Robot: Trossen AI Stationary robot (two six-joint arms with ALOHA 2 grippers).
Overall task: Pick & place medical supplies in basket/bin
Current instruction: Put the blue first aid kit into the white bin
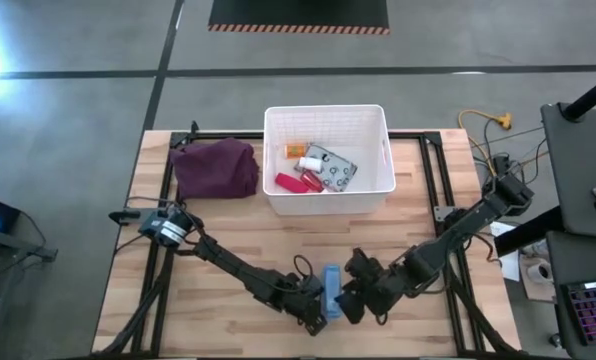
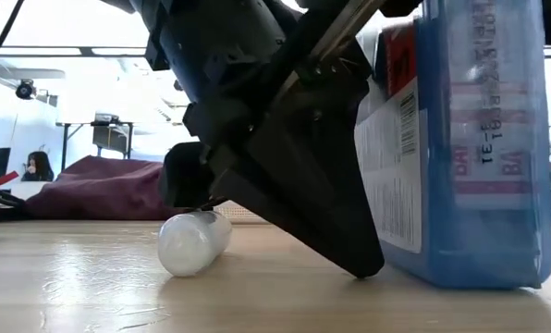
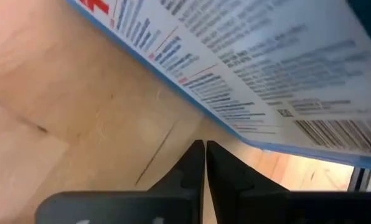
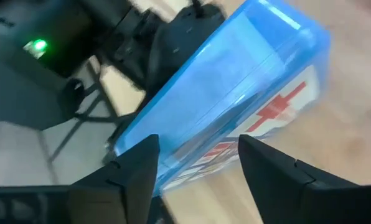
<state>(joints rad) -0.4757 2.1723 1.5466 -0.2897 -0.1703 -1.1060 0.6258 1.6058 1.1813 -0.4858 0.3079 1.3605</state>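
A flat blue box (image 1: 331, 287) with a red cross stands on its narrow edge near the table's front edge, between my two grippers. My left gripper (image 1: 314, 306) is shut, slanting down at the box's printed face (image 3: 266, 56), its tip at the table (image 2: 366, 266). My right gripper (image 1: 349, 301) is open on the box's other side; its fingers (image 4: 136, 171) stand to either side of the box's end (image 4: 192, 143). A small white bottle (image 2: 193, 242) lies on its side on the table behind my left gripper. The white bin (image 1: 274, 150) stands at the far middle. My left gripper's shut fingers (image 2: 349, 203) slant down from the table's left and lie close along the box's printed face (image 2: 391, 166), near its bottom edge. The tip is down at the table. I cannot tell whether the fingers touch the box. The box stands upright on the table.
The bin holds an orange bottle (image 1: 296, 150), a patterned grey-white pouch (image 1: 335, 168) and red items (image 1: 293, 183). A maroon cloth bundle (image 1: 215, 168) lies left of the bin. Black frame rails (image 1: 436, 180) run along the table's sides. Bare wood lies between the bin and the grippers.
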